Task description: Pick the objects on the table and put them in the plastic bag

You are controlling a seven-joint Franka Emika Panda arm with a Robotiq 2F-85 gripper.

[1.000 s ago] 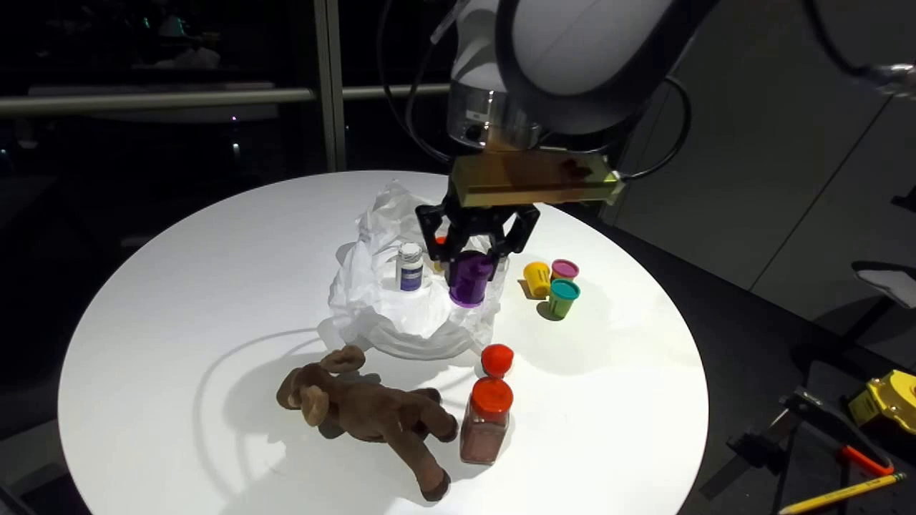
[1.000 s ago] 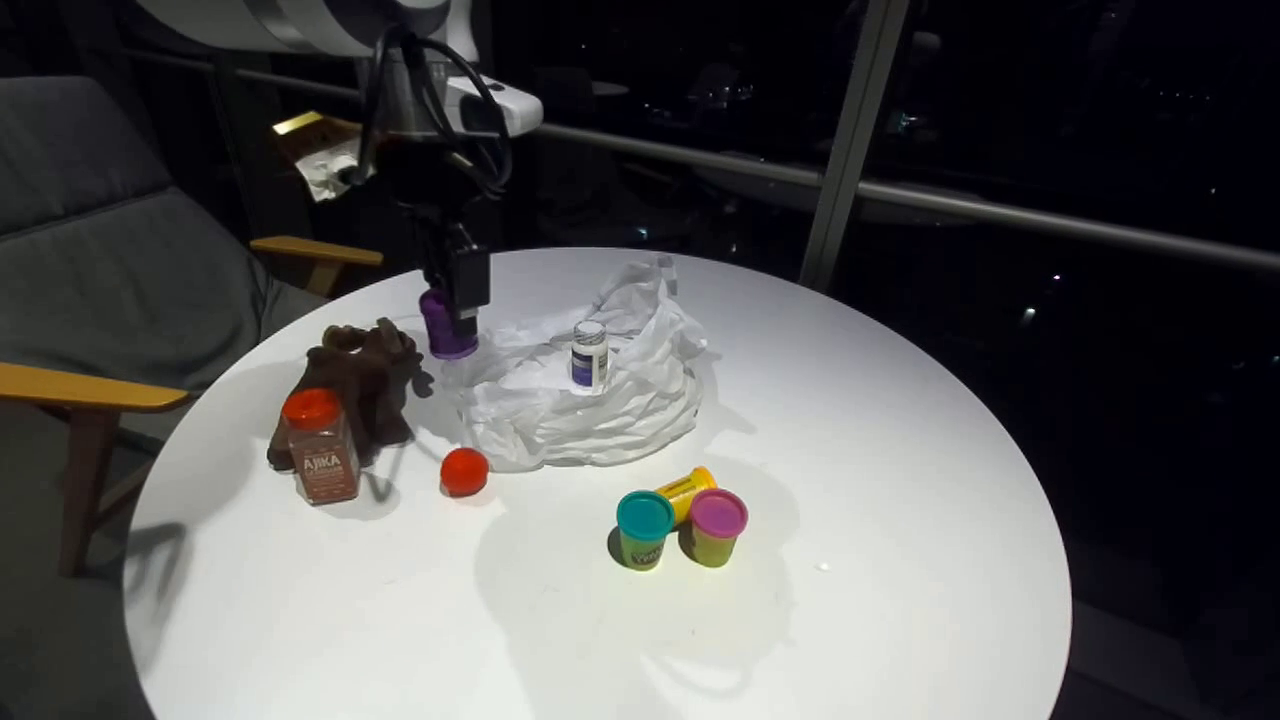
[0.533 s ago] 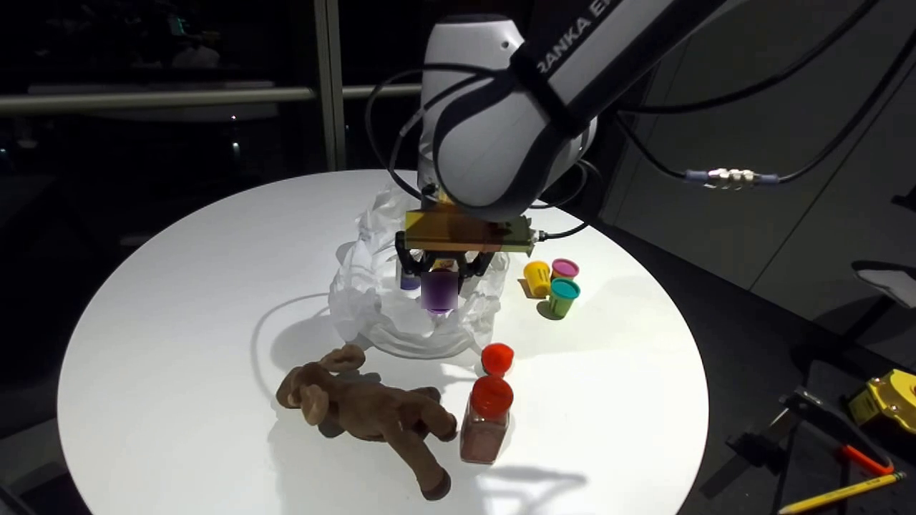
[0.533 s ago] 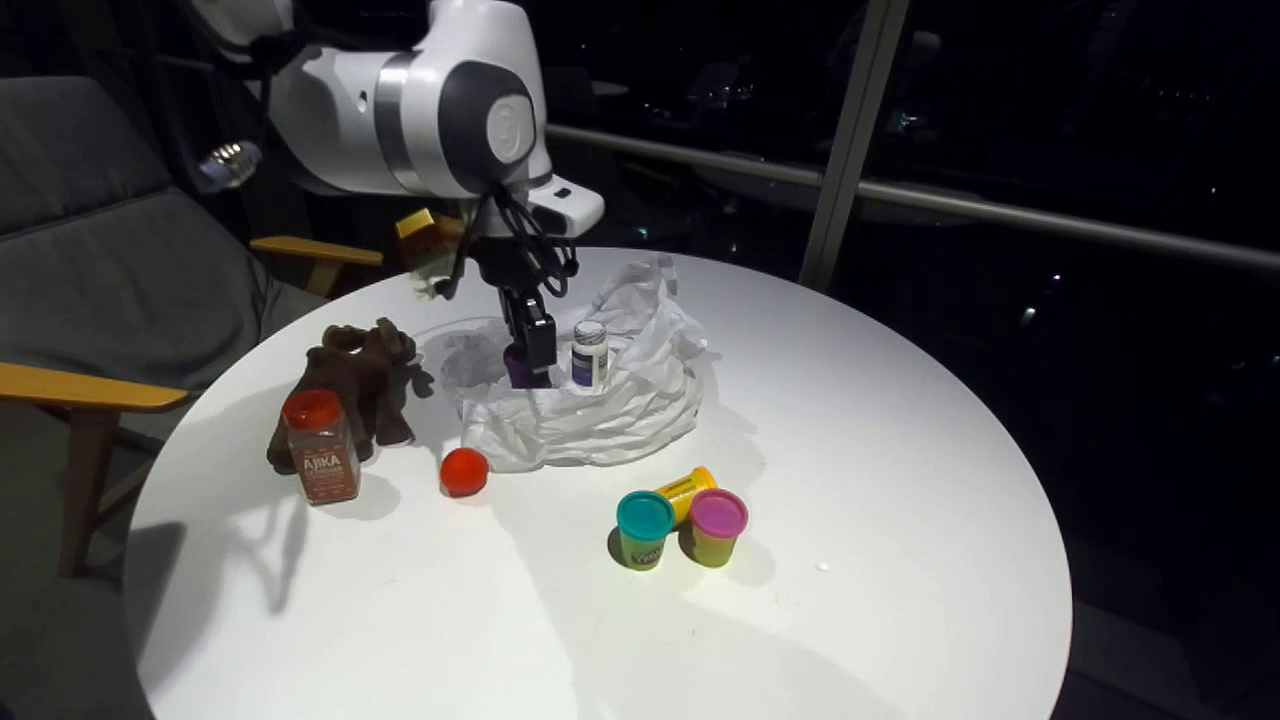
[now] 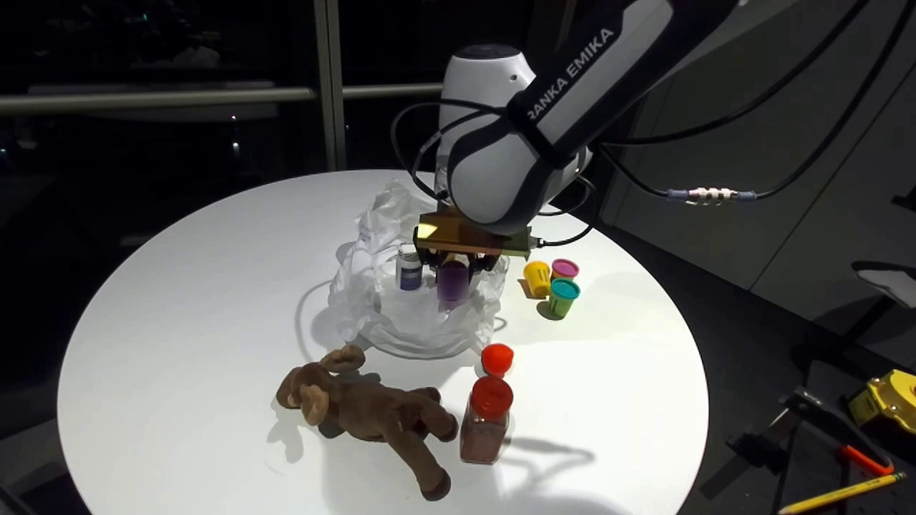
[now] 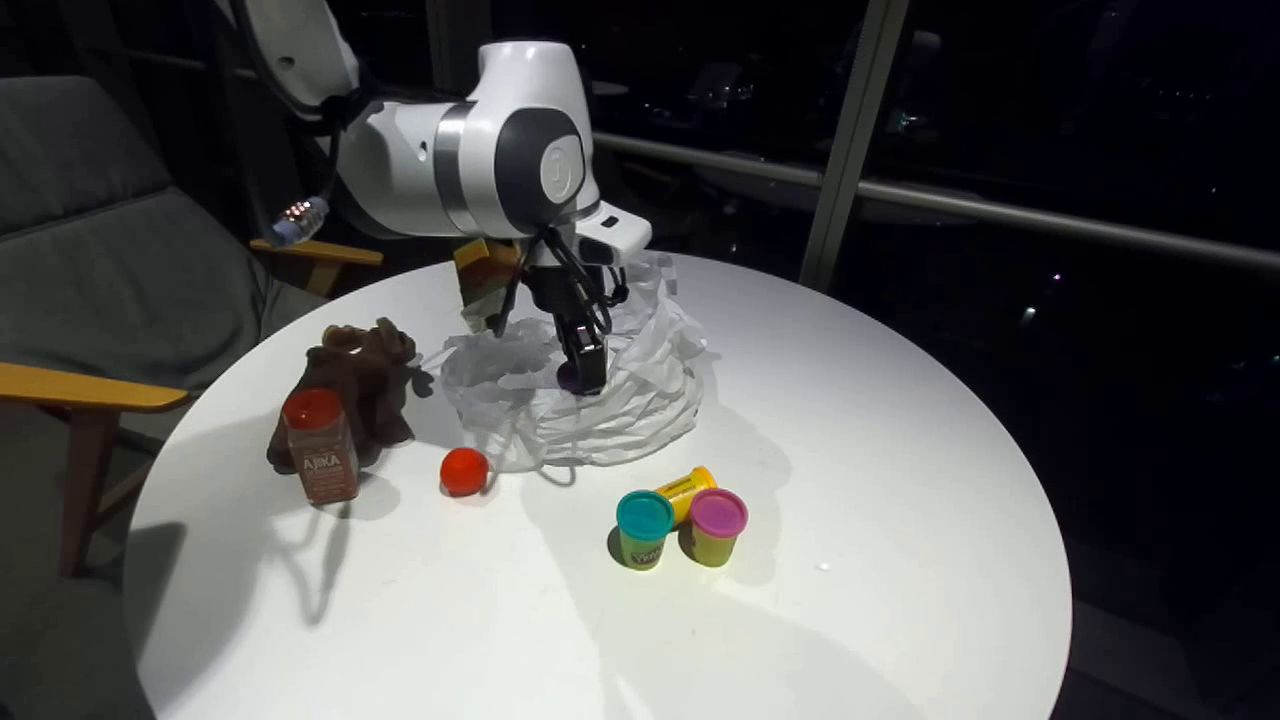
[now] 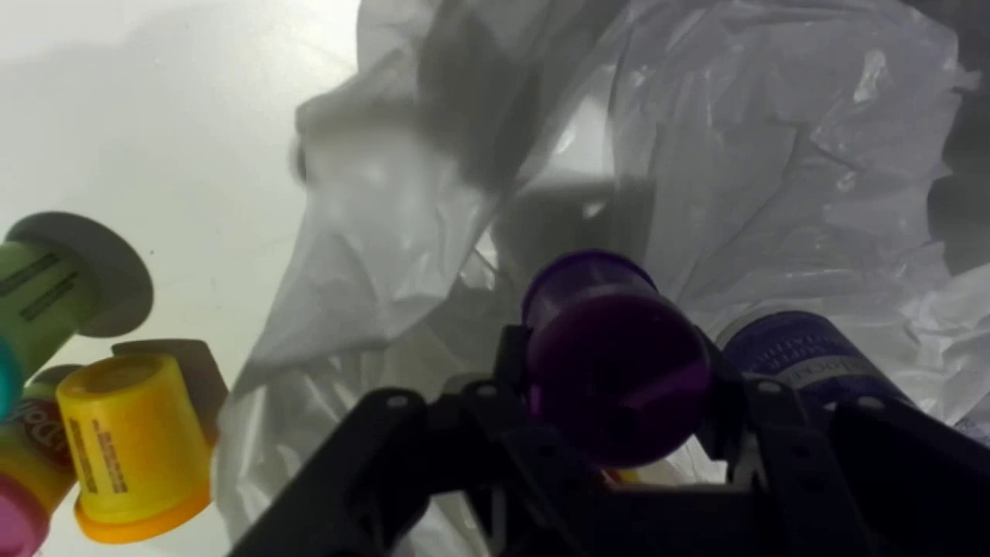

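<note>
Grasping the purple cup (image 7: 619, 363), the gripper (image 7: 619, 377) holds it near upright. Its long axis points down at the bag (image 6: 600, 430)

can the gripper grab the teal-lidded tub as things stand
Probably not yet: the gripper is closed on the purple container, though nothing seems to cover the teal-lidded tub.

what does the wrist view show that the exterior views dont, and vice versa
Only the wrist view: readable "Doh" lettering on the magenta-lidded cup.

Only the exterior views: the plush toy, the red-lidded jar, the round red object and the robot arm.

Shared: the plastic bag, the gripper, the purple container it holds, the teal cup, the yellow cup and the magenta-lidded cup itself.
</note>
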